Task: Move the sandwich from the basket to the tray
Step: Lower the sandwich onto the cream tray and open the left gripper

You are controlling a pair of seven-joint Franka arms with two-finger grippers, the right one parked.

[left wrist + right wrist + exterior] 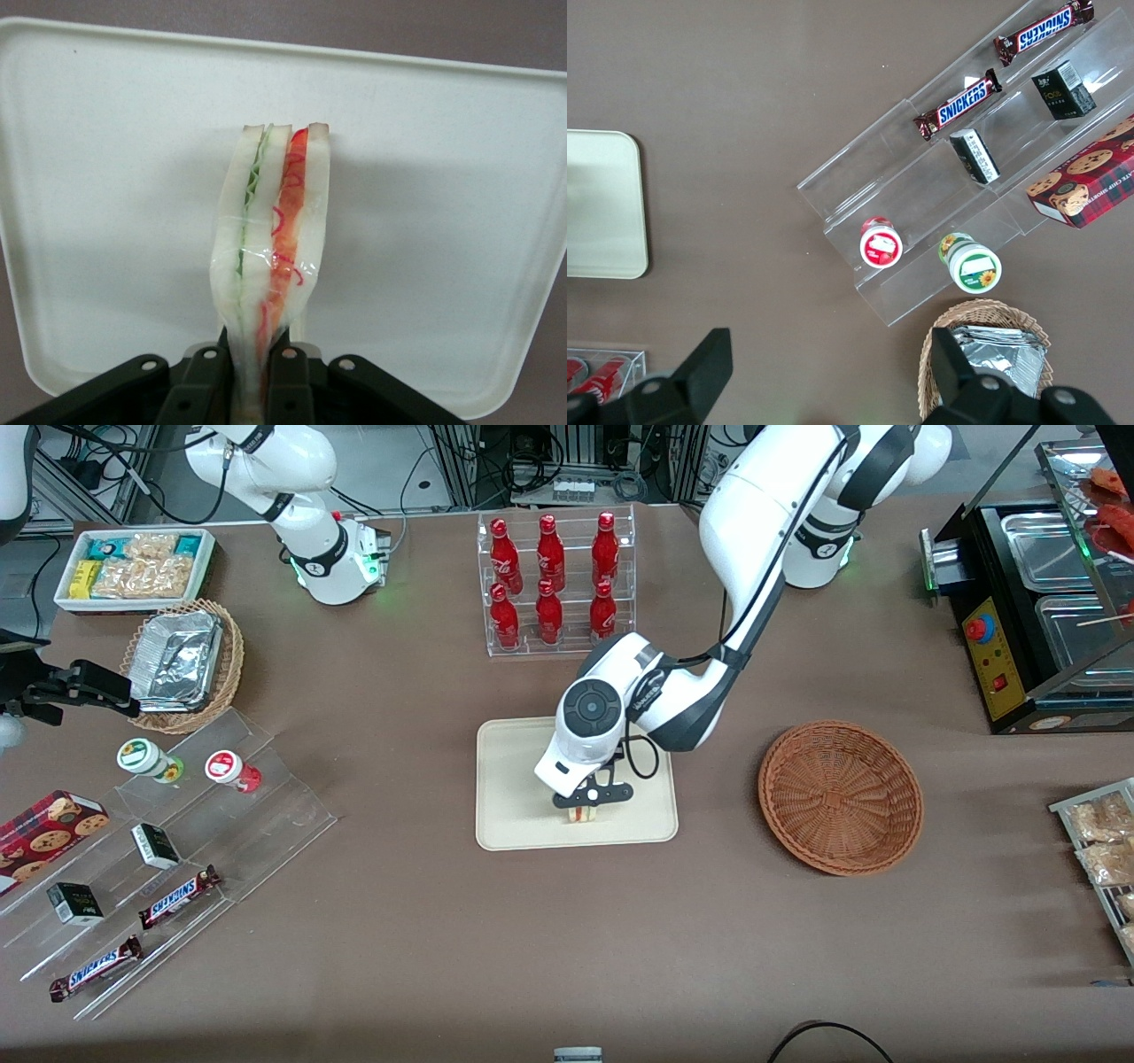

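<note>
Gripper (592, 801): centre of front view, over the tray (514, 815), clenched on the sandwich (275, 257).
Basket (840, 797): right of tray.

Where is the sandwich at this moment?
The sandwich is held in the gripper, whose jaws are shut on it, over the tray, no longer in the basket.

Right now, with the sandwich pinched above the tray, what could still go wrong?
The end effector grips the wrapped sandwich by one narrow end, so it could tip over once released, since it stands on edge. The clear wrap may cling to the fingers. It is also over the part of the tray nearest the front camera, so a topple might reach the rim.
</note>
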